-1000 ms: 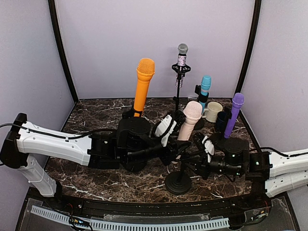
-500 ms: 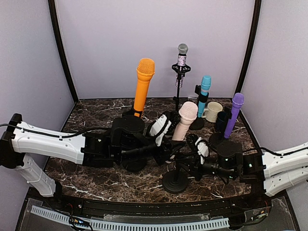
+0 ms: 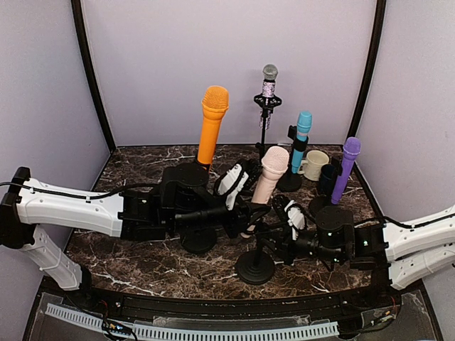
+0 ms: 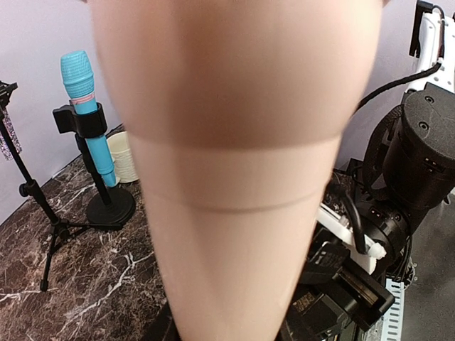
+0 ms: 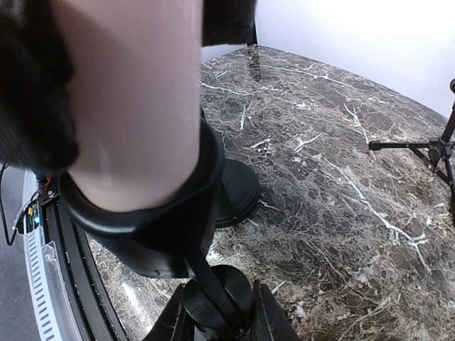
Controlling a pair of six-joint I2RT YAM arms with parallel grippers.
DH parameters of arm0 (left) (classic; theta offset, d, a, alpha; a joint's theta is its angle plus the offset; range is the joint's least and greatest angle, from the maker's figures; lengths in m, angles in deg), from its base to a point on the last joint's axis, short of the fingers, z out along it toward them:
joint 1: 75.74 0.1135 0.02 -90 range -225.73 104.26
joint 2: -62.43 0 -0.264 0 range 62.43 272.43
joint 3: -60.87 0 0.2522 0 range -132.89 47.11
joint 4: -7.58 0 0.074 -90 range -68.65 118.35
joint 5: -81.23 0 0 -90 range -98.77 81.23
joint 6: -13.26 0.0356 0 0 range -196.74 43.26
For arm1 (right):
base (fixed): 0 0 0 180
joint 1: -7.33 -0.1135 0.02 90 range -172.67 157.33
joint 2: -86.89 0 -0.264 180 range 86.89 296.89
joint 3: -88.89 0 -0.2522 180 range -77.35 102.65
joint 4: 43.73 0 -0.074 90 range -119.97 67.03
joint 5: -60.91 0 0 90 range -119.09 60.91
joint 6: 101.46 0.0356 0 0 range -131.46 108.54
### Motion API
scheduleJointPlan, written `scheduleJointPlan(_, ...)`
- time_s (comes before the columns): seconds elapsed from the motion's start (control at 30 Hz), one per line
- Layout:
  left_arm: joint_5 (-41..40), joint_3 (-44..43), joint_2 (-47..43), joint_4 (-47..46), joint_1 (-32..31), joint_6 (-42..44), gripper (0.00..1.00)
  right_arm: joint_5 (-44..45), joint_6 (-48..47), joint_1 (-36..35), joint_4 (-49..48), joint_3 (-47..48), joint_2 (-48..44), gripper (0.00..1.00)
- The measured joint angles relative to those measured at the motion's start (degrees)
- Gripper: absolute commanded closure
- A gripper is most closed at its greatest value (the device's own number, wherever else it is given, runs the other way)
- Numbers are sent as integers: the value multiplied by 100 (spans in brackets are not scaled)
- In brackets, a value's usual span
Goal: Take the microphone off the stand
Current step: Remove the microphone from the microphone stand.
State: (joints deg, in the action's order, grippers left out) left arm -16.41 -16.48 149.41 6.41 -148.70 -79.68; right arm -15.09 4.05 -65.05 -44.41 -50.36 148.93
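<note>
A pale pink microphone (image 3: 269, 176) stands tilted in the black clip of a round-based stand (image 3: 254, 268) near the table's front middle. My left gripper (image 3: 245, 212) is shut on the microphone's lower body; the microphone fills the left wrist view (image 4: 234, 177) and hides the fingers there. My right gripper (image 3: 276, 245) is shut on the stand's pole joint. In the right wrist view the microphone (image 5: 135, 92) sits inside the clip (image 5: 160, 234), and my right gripper (image 5: 219, 321) clamps the black knob (image 5: 217, 295) below it.
Behind stand an orange microphone (image 3: 212, 124), a glittery silver one on a tripod (image 3: 268, 89), a blue one (image 3: 302, 138) and a purple one (image 3: 347, 167), each on a stand. A cream mug (image 3: 315, 163) and a dark mug (image 3: 328, 177) sit back right. Another black base (image 3: 197, 241) lies under the left arm.
Both arms, with the pink microphone and its stand, have shifted a little to the left. The microphone stays in the clip and both grips are unchanged.
</note>
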Motion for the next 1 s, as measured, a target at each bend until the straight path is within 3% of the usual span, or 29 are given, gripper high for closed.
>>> scheduleJointPlan(1.0, 833, -116, -7, 186, 326, 229, 100, 74, 26, 0, -85, 81, 175, 100)
